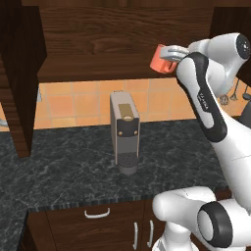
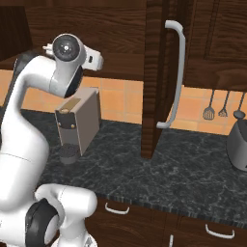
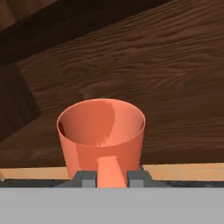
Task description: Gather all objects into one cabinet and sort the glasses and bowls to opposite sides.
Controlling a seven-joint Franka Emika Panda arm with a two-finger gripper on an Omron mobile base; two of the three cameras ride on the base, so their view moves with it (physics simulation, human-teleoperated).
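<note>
- Here the salmon-orange mug (image 1: 160, 58) is held at the upper right of the left base view, its handle (image 3: 108, 171) pinched between the nearly closed fingers of the gripper (image 3: 112, 178).
- In the hand view the mug sits just above the fingertips — mouth open toward the camera.
- Behind it lies the dark wooden cabinet (image 1: 112, 39) — so the carry is judged unfinished.

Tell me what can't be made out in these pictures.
- Mug, left base view: its right side is covered by the hand.
- Gripper, hand view: cut by the bottom edge; the jaws' tips sit either side of the mug's handle.
- Coffee machine, right base view: partly behind the arm.
- Pot, right base view: cut by the right edge.
</note>
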